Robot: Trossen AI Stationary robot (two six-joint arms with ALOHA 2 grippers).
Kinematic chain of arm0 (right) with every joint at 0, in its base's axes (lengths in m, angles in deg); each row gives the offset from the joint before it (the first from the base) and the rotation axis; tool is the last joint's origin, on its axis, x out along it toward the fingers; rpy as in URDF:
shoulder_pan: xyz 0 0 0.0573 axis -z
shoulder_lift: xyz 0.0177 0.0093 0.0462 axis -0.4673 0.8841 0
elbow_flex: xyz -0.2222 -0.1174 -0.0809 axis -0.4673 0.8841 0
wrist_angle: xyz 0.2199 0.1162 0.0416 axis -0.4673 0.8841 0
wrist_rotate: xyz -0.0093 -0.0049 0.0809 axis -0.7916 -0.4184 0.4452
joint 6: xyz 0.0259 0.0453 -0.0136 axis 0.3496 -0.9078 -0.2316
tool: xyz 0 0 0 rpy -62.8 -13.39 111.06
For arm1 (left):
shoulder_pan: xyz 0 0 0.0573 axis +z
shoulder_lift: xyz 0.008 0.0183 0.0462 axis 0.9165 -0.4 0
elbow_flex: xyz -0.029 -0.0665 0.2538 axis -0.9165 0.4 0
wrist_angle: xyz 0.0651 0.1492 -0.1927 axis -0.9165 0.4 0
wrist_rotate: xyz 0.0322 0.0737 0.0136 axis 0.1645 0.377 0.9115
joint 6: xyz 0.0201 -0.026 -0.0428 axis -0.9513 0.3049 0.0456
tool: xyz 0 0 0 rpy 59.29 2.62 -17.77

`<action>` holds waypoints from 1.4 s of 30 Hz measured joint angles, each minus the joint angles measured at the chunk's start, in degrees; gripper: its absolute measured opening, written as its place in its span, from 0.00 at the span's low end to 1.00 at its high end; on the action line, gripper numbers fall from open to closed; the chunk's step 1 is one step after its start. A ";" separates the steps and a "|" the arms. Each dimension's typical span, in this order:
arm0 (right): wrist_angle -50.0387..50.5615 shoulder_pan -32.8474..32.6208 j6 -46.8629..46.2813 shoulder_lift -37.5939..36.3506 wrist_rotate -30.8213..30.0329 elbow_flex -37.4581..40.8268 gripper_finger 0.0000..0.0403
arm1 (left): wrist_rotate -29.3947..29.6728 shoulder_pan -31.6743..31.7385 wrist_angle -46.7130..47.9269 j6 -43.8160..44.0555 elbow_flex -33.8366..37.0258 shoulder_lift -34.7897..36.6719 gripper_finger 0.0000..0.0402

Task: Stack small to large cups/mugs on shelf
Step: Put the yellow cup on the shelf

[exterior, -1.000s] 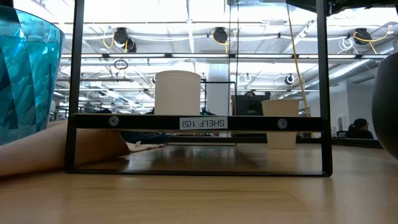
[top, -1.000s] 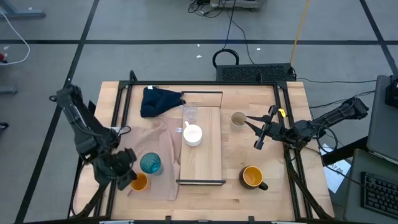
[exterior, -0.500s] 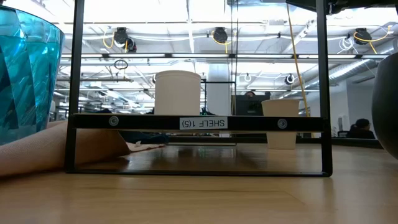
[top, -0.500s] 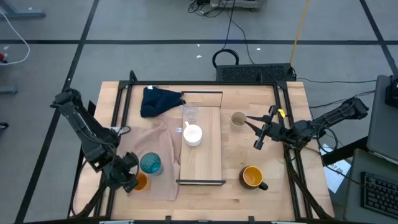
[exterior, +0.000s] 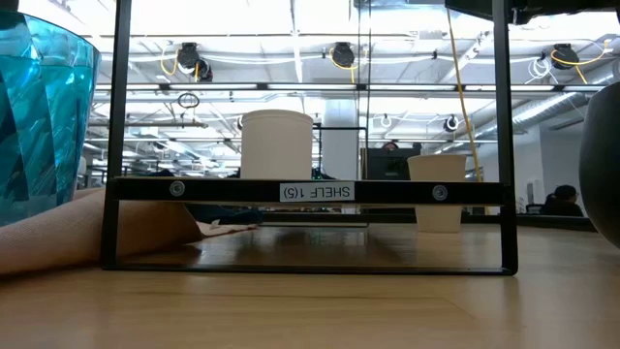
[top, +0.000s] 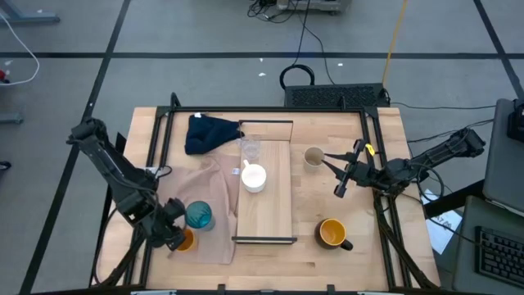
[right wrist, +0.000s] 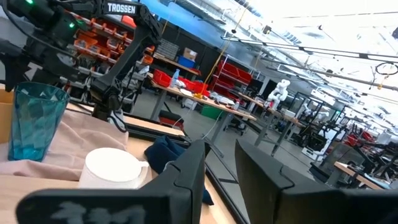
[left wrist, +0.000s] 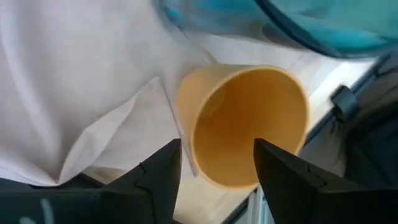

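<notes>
The light-wood shelf [top: 274, 209] lies mid-table, with a clear glass [top: 250, 149] and a white mug [top: 255, 177] standing on its far half. A beige-grey cup [top: 313, 156] and a dark-handled orange mug [top: 332, 233] stand on the table to its right. The teal tumbler [top: 198, 215] and the small orange cup [top: 186, 240] stand on the beige cloth [top: 209, 184]. My left gripper [left wrist: 217, 177] is open over the orange cup [left wrist: 245, 124], one finger on each side of its rim; whether it touches the cup I cannot tell. My right gripper [top: 334, 174] is open and empty, right of the beige-grey cup.
A dark blue cloth [top: 209, 133] lies at the far left, touching the shelf's far corner. The shelf's black end frame [exterior: 310, 191] stands across the low view. The teal tumbler stands close beside the orange cup. Bare tabletop shows between the shelf and the orange mug.
My left gripper has gone toward the table's near edge and down onto the small orange cup, opening wider. The cups and the right arm have kept still.
</notes>
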 joint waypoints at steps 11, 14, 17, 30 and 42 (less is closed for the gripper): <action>0.24 0.00 0.02 0.00 0.00 0.00 0.20 | -0.20 0.23 0.06 -1.11 1.62 -1.25 0.50; 0.61 0.00 0.02 -0.01 0.00 0.00 0.20 | -0.18 0.23 -0.87 -1.07 2.39 -1.14 0.50; 1.12 0.00 0.02 -0.02 0.00 0.00 0.20 | 0.00 0.23 -1.28 -1.02 3.71 -1.18 0.50; 1.70 -0.01 0.02 0.00 0.02 0.00 0.20 | -1.07 0.23 -3.76 -0.18 6.19 -0.38 0.35; 1.70 -0.02 0.02 -0.02 0.02 0.00 0.20 | -2.26 0.23 -3.95 -1.57 6.21 -0.29 0.04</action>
